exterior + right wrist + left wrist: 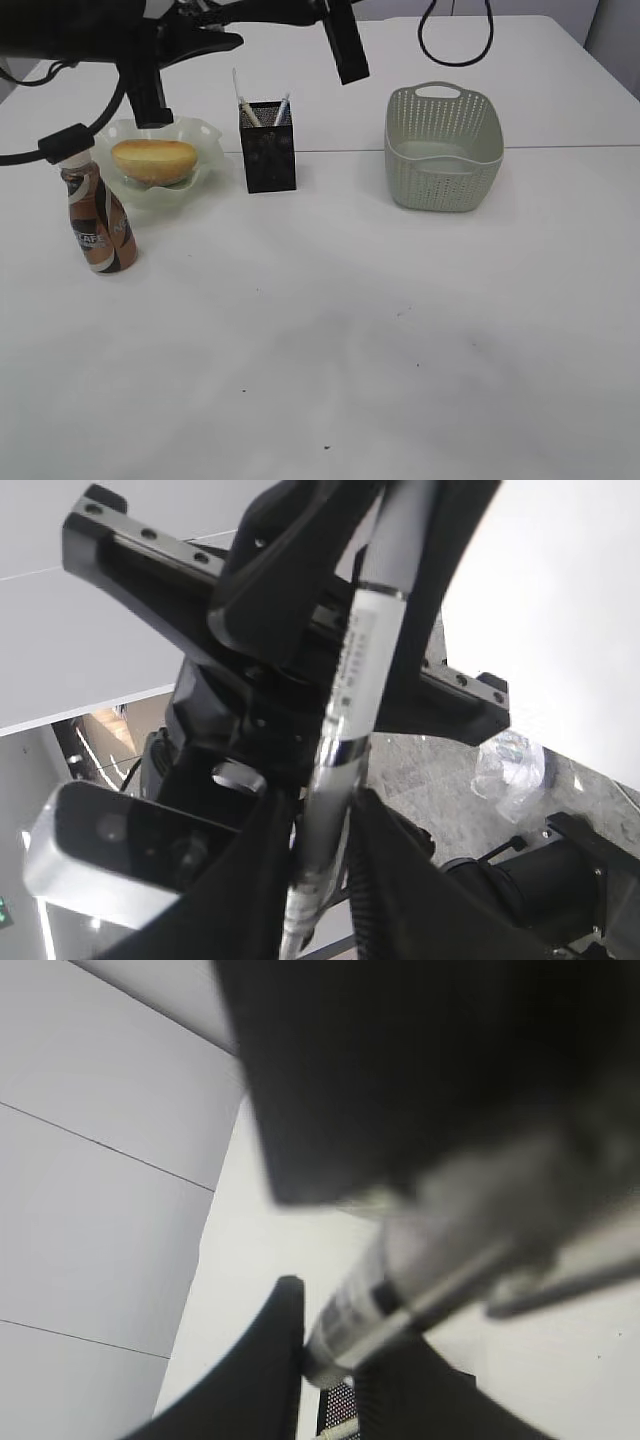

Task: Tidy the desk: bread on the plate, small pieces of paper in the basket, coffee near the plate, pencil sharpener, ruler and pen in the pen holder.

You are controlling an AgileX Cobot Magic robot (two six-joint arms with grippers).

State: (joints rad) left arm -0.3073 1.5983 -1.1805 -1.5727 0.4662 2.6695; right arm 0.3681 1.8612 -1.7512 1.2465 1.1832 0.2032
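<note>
1. Step in hand: the pen [360,660] is judged to be mid-handover, in the air. It is clamped between the fingers of the right gripper [322,810] and also gripped by the left gripper [330,1340].
2. Already placed: the bread [154,160] on the plate [205,135], the coffee [98,222] just beside it.
3. Next move: one grip must be released and the pen lowered upright into the pen holder [267,148].
4. Views compared: the double grip is shown only by the wrist views. In the left wrist view, mesh is glimpsed below the pen. The basket [443,150] and desk [330,340] are shown whole only by the exterior view.
</note>
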